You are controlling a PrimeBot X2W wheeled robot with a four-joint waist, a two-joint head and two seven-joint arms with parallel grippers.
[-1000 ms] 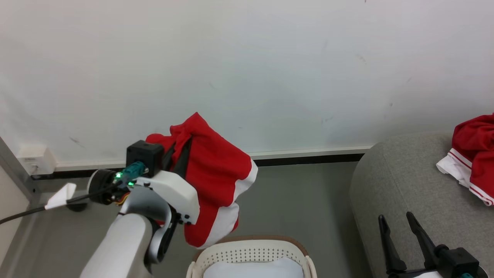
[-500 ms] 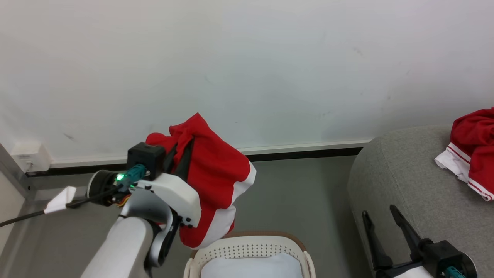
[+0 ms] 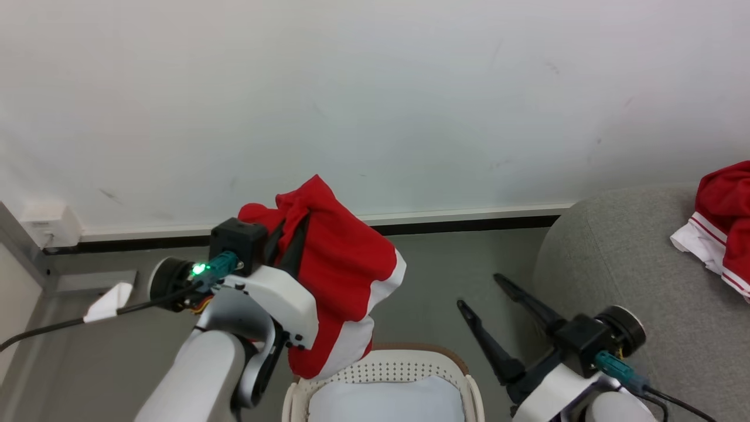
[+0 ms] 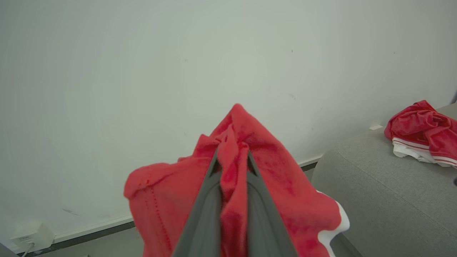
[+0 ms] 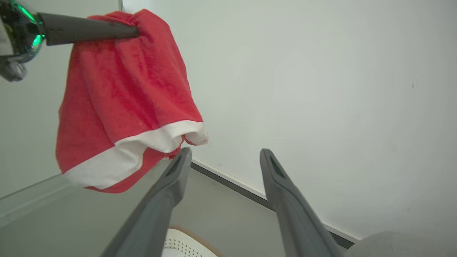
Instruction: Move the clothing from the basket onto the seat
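Note:
My left gripper (image 3: 296, 220) is shut on a bunched fold of red clothing (image 3: 345, 264) with a white hem, which hangs above the cream perforated basket (image 3: 381, 372). The left wrist view has the fabric (image 4: 285, 178) pinched between the dark fingers (image 4: 203, 214). My right gripper (image 3: 479, 290) stands open with nothing in it, between the basket and the grey seat (image 3: 615, 264), pointing up-left toward the hanging hem (image 5: 142, 146). A second red garment (image 3: 723, 217) lies on the seat at the right edge.
A pale white pad (image 3: 387, 401) lies inside the basket. A white wall with a dark baseboard runs behind. A wall box (image 3: 50, 225) and a cable with a white tag (image 3: 108, 299) are at the left. Grey floor lies between basket and seat.
My right gripper has swung left and up, off the seat's front toward the hanging garment, still open. The left gripper keeps its hold and has barely moved; the camera shifted a little.

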